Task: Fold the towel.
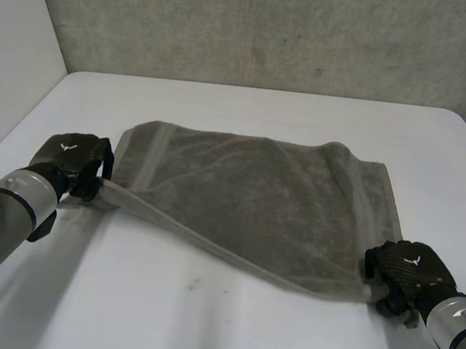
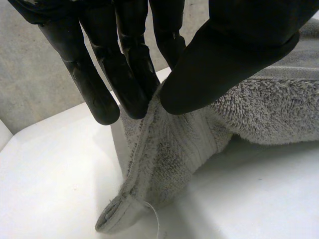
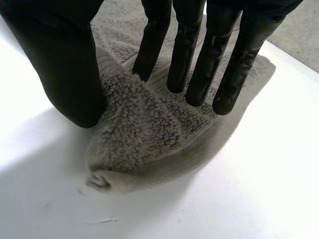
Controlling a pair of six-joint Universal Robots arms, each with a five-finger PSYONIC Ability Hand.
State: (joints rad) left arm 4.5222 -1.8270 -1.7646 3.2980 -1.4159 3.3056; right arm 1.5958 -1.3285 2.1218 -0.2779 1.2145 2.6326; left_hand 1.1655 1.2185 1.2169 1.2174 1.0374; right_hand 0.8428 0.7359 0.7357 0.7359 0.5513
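Across the middle of the counter (image 1: pixel 199 322) the towel (image 1: pixel 255 202) is spread in a single layer, its far edge lying flat and its near edge held just clear of the surface between the two hands. At the near left corner the cloth is pinched by the left hand (image 1: pixel 74 161). In the left wrist view that corner is seen clamped between the thumb (image 2: pixel 234 45) and the fingers (image 2: pixel 124 74), with its tip hanging below them toward the counter. At the near right corner the cloth is gathered by the right hand (image 1: pixel 407 270), a bunched ridge of it lying between the still parted thumb and fingers low at the counter. No fold can be seen yet. Only the left grasp is judged to be made and the lift barely begun. What is left, by this reading, is for the right hand to be closed, for the near edge to be carried over to the far edge and laid down, and for any further halving to be done.
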